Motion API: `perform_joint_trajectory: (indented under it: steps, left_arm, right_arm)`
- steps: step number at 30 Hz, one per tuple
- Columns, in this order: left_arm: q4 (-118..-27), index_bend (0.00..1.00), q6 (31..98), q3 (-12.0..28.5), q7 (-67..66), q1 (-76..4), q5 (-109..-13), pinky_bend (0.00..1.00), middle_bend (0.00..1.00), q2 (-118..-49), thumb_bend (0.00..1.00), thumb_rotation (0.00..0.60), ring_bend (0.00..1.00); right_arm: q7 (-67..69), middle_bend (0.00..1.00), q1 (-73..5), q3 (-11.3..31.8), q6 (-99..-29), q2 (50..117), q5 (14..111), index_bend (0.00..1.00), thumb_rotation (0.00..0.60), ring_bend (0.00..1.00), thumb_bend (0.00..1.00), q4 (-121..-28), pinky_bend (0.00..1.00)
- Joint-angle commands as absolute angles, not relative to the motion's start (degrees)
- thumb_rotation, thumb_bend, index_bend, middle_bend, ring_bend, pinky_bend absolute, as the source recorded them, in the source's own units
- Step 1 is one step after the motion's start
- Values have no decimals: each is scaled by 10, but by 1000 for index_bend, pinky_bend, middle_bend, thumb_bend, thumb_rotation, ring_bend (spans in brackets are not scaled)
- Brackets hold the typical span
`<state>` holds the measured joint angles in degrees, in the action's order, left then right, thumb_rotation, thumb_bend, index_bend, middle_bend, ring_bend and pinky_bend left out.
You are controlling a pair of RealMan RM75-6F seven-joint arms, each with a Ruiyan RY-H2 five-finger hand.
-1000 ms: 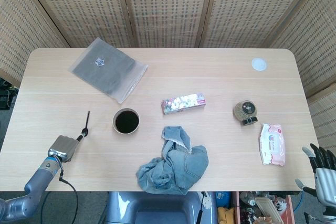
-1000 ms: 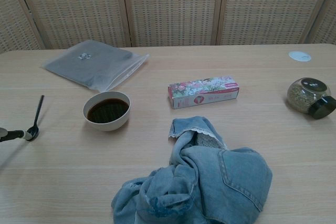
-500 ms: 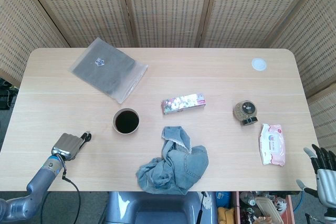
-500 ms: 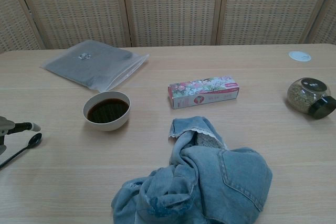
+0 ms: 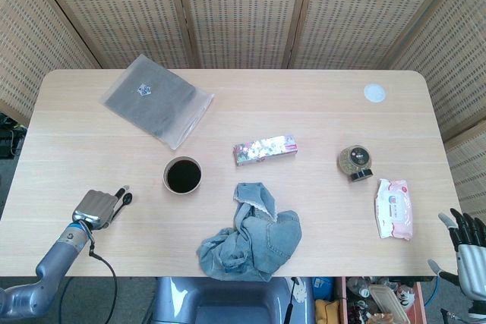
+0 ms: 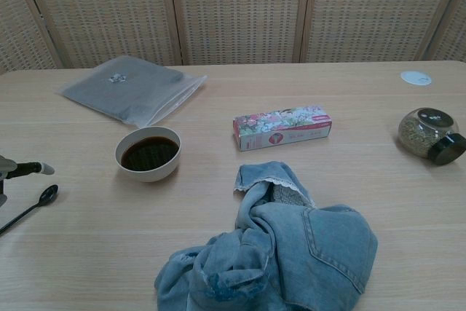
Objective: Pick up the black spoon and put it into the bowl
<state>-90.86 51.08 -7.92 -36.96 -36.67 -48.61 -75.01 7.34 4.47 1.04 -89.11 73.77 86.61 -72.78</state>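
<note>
The black spoon (image 6: 44, 195) is at the table's front left; its bowl end points right and its thin handle runs back toward the left frame edge. In the head view the spoon (image 5: 127, 199) sticks out from under the fingers of my left hand (image 5: 96, 206), which does not grip it. One fingertip (image 6: 33, 169) shows above the spoon in the chest view. The white bowl (image 5: 183, 175) (image 6: 148, 154), dark inside, stands to the right of the hand. My right hand (image 5: 465, 252) hangs off the table's front right corner, fingers apart, holding nothing.
A crumpled pair of jeans (image 5: 252, 234) lies right of the bowl near the front edge. A flowered box (image 5: 264, 149), a tipped jar (image 5: 355, 162), a wipes pack (image 5: 395, 208), a grey zip bag (image 5: 158, 101) and a white lid (image 5: 373, 93) are spread around.
The spoon lay with its handle pointing away from me and my left fingertip at its bowl; now the handle points back under my left hand. The right hand stayed put.
</note>
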Motion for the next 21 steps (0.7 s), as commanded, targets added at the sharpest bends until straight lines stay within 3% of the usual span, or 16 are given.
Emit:
perform_joint_trajectory:
  steps: [1,8,21]
  left_arm:
    - [-932,0,522,-99,-353,-345,-501,651,826,-729,701,600,751]
    - [-930,0,520,-112,-341,-329,-520,651,826,-730,701,600,751]
    - [-916,0,513,-97,-356,-337,-510,651,827,-749,701,600,751]
  right_arm:
    - [74,143,45,10,-890,738,866,171,600,0,212,-727,0]
    - [77,143,41,9,-885,740,869,172,600,0,212,-724,0]
    - [81,143,43,10,-886,742,865,172,600,0,213,-718,0]
